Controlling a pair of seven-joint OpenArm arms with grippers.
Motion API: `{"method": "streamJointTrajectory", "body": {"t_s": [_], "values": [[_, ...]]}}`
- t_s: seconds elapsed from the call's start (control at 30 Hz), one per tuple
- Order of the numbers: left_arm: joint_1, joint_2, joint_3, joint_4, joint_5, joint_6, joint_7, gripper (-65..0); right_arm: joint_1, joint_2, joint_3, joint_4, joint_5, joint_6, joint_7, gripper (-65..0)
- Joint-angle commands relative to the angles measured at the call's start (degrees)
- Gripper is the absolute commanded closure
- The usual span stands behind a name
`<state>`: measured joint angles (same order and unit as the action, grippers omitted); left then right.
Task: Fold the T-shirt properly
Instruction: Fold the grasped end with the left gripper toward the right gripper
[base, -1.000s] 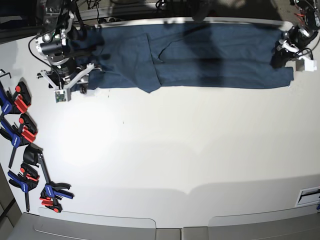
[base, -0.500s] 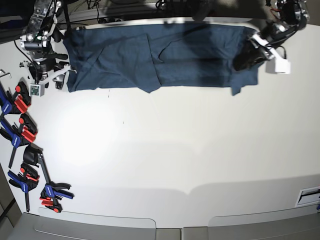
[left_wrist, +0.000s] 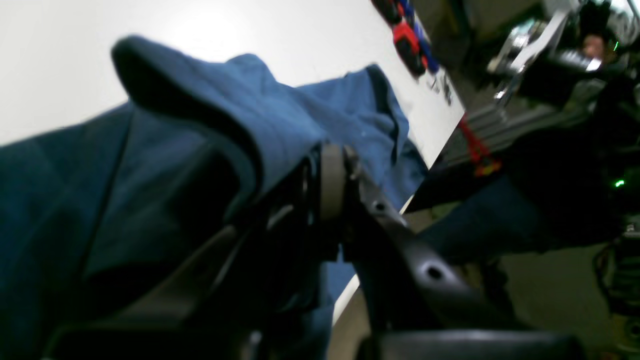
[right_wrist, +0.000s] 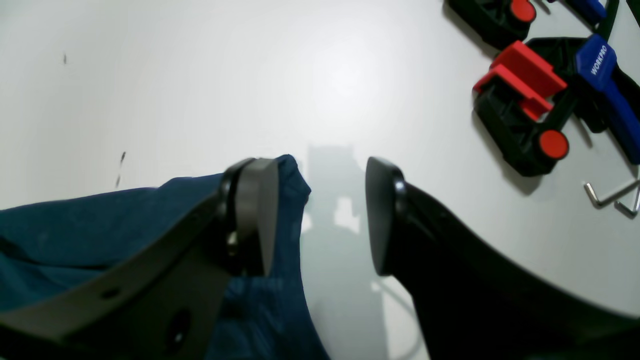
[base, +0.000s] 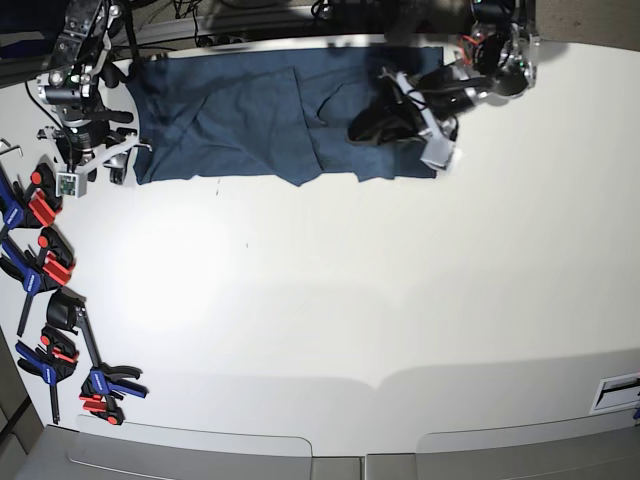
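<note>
Item: plain dark navy-teal cotton T-shirt (base: 250, 120), on the table's far edge; we judge our clenched left gripper (base: 415, 118) mid-fold with its hem, right gripper (right_wrist: 320, 215) released beside its corner; next: lay hem flat.

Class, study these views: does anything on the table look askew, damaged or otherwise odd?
Nothing looks damaged or spilled. The T-shirt lies creased along the table's far edge, one end lifted in the left gripper. Clamps lie scattered on the table's side.
</note>
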<state>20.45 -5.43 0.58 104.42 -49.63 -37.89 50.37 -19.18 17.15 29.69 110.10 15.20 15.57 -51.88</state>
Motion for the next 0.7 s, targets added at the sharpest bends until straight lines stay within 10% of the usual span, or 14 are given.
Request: {"method": "streamJointTrajectory", "body": {"t_s": [0.0, 0.43, 0.57, 0.67], "values": [[-0.2, 0.0, 1.2, 1.1, -0.7, -0.2, -1.6, 0.0, 0.4, 0.9, 0.3, 0.9, 0.2, -0.1, 1.3, -26.9], [-0.7, 1.0, 6.8, 1.1, 5.2, -0.2, -5.1, 0.0, 0.4, 0.9, 0.3, 0.9, 0.3, -0.1, 1.3, -26.9], [-0.7, 0.9, 7.1, 1.1, 4.4, -0.3, -5.3, -24.3, 0.4, 0.8, 0.3, 0.9, 1.0, -0.1, 1.3, -26.9], [-0.8, 1.0, 8.5, 1.1, 4.4, -0.3, -5.5, -28.2, 0.4, 0.8, 0.3, 0.9, 2.1, 0.1, 1.4, -26.9]]}}
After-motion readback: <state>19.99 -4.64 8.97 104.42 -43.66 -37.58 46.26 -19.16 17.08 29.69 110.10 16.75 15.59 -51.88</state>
